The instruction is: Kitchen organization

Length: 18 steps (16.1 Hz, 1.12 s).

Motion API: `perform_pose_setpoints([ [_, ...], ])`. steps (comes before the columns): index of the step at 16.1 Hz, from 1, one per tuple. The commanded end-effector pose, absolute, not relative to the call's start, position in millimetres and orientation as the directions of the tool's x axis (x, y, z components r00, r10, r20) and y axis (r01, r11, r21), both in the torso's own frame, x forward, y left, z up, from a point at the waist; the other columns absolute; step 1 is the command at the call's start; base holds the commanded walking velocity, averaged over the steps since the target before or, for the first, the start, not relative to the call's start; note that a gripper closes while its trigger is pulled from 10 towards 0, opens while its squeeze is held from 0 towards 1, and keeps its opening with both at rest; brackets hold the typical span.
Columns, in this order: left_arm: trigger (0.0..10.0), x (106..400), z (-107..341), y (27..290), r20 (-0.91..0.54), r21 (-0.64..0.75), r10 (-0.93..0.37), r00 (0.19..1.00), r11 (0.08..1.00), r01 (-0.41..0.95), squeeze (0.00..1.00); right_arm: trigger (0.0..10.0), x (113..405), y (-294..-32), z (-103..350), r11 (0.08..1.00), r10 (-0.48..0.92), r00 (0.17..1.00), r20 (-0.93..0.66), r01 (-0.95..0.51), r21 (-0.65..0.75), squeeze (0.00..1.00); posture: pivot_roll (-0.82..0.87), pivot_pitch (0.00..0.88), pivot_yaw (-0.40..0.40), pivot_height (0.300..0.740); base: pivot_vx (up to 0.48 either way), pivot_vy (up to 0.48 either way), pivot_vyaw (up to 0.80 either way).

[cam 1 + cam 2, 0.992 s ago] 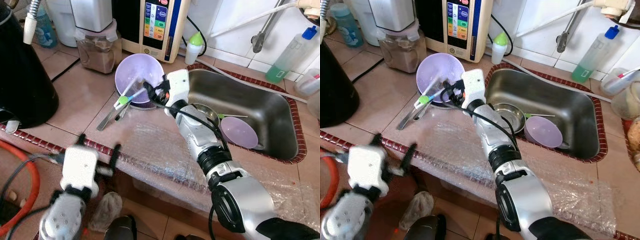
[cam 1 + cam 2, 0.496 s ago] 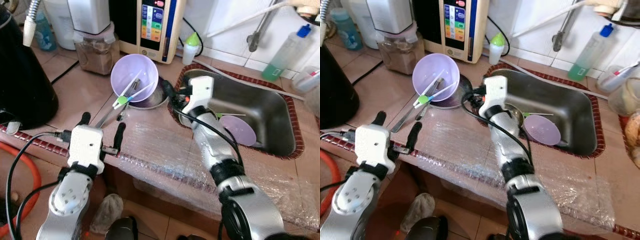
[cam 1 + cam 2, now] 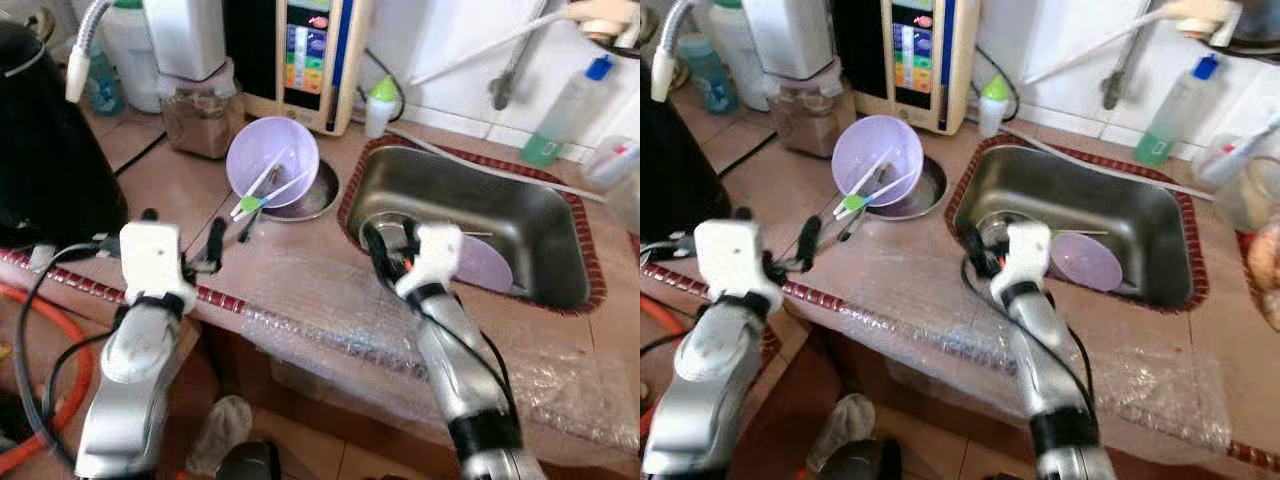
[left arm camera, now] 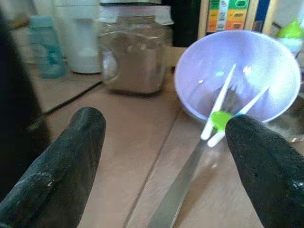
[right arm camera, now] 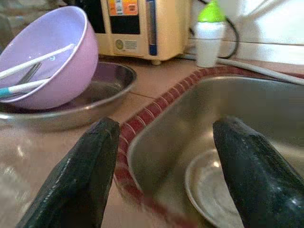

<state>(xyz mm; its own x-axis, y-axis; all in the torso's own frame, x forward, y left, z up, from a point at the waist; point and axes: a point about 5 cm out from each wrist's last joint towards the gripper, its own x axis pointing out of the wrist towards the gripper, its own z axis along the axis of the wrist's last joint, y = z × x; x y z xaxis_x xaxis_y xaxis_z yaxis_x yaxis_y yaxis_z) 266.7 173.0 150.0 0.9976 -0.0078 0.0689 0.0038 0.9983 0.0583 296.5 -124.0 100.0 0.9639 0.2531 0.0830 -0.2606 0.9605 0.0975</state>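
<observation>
1. Little looks done: the lilac bowl (image 3: 272, 155), holding utensils, sits tilted in a steel dish (image 3: 310, 200) on the tabletop (image 3: 180, 190) beside the sink (image 3: 560, 290).
2. A second lilac bowl (image 3: 485, 265) and a steel plate (image 5: 213, 190) lie in the sink.
3. The left gripper (image 4: 166, 152) hovers empty, fingers apart, facing the tilted bowl.
4. The right gripper (image 5: 166, 166) hangs spread and empty over the sink's near-left rim.

A pale purple bowl (image 3: 272, 160) lies tipped on its side in a shallow steel dish (image 3: 305, 198) on the tabletop (image 3: 300, 275), its open mouth facing the left pincer (image 3: 180, 243), just ahead of the spread fingers. White utensils with a green band (image 4: 219, 118) and what looks like a metal fork lean out of the bowl toward that pincer. A second purple bowl (image 3: 1084, 261) rests tilted inside the steel sink (image 3: 520, 215), just beside the right pincer (image 3: 385, 243), next to a round steel dish (image 5: 213, 190) on the sink floor.
</observation>
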Motion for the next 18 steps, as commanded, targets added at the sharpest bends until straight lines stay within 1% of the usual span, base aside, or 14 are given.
perform_pose_setpoints([
  [1,10.0,278,147,174,0.05,0.02,-0.021,0.999,1.0,0.021,0.0,10.0,287,-126,103,0.962,0.25,0.965,0.077,-0.257,0.09,0.0,0.09,0.0,0.002,0.74,0.0,0.0,0.0],
  [2,10.0,283,145,174,0.039,0.005,-0.029,0.999,1.0,0.029,0.0,10.0,283,-126,101,0.963,0.246,0.967,0.07,-0.251,0.094,0.0,0.08,0.0,0.009,0.74,0.0,0.0,0.0],
  [3,10.0,290,145,175,0.034,-0.007,-0.03,0.999,1.0,0.03,0.0,10.0,276,-127,101,0.965,0.238,0.969,0.06,-0.243,0.099,0.85,0.07,0.0,0.012,0.74,0.0,0.0,0.0],
  [4,10.0,294,145,176,0.036,-0.007,-0.031,0.999,1.0,0.031,0.0,10.0,274,-128,101,0.964,0.237,0.97,0.055,-0.242,0.107,1.0,0.05,0.001,0.019,0.74,0.0,0.0,0.0],
  [5,10.0,303,148,179,0.049,0.004,-0.035,0.998,0.999,0.035,0.0,10.0,269,-127,102,0.966,0.234,0.971,0.051,-0.238,0.104,1.0,0.05,0.002,0.022,0.74,0.0,0.0,0.0],
  [9,10.0,317,145,185,0.026,-0.017,-0.005,1.0,1.0,0.006,0.0,10.0,264,-125,106,0.961,0.247,0.969,0.022,-0.248,0.123,1.0,0.03,0.003,0.03,0.74,0.0,0.0,0.0],
  [10,10.0,319,144,186,0.019,-0.029,0.008,1.0,1.0,-0.007,0.0,10.0,264,-122,107,0.957,0.259,0.966,0.02,-0.26,0.125,0.68,0.03,0.003,0.03,0.74,0.0,0.0,0.0],
  [11,10.0,321,145,185,0.017,-0.056,0.004,1.0,0.998,-0.003,0.0,10.0,266,-118,111,0.95,0.283,0.959,0.029,-0.284,0.127,0.0,0.04,0.001,0.028,0.74,0.0,0.0,0.0],
  [12,10.0,322,146,184,0.02,-0.048,0.003,1.0,0.999,-0.002,0.0,10.0,267,-116,112,0.949,0.285,0.958,0.032,-0.287,0.132,0.0,0.04,0.0,0.028,0.74,0.0,0.0,0.0],
  [13,10.0,320,149,180,0.034,-0.091,-0.013,0.999,0.996,0.016,0.0,10.0,268,-115,114,0.947,0.288,0.957,0.035,-0.29,0.137,0.0,0.04,0.0,0.028,0.74,0.0,0.0,0.0],
  [18,10.0,311,149,178,0.057,-0.111,-0.009,0.998,0.994,0.016,0.0,10.0,277,-113,120,0.946,0.283,0.958,0.052,-0.288,0.148,0.0,0.05,0.0,0.028,0.74,0.0,0.0,0.0],
])
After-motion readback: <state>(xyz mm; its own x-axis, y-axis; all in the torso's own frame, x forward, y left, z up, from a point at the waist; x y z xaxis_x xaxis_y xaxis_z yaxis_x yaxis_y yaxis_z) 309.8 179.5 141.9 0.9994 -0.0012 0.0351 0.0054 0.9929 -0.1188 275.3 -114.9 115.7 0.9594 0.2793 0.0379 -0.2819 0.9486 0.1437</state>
